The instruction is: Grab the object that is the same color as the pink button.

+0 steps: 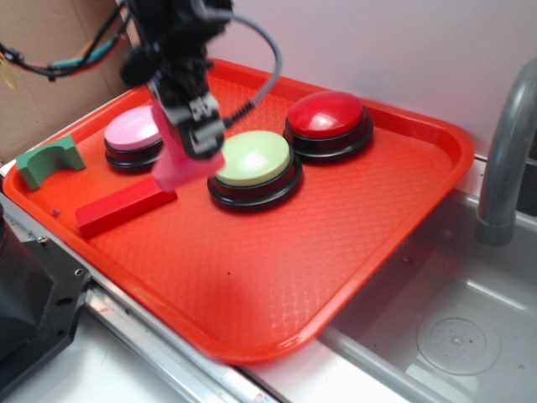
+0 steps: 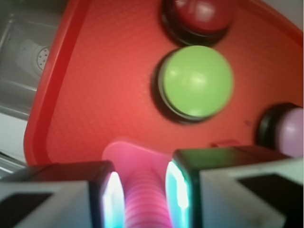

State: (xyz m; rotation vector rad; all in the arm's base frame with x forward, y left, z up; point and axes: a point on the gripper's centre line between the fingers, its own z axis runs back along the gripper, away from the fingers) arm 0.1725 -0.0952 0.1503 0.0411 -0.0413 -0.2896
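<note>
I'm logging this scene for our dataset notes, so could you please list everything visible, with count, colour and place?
Plastic tray: one, orange-red, on the counter beside the sink.
Round push buttons on black bases: three, in a row across the tray; pale pink-topped button at the left, light green-topped button in the middle, red-topped button at the right.
Rectangular block: one, red, on the tray's left side.
Arch block: one, green, at the tray's left edge.
Ribbed plastic peg: one, pink, between the pincer's fingers.
Sink basin: one, grey, right of the tray.
Faucet: one, grey, above the basin.
Pincer: one, black, closed on the peg.
</note>
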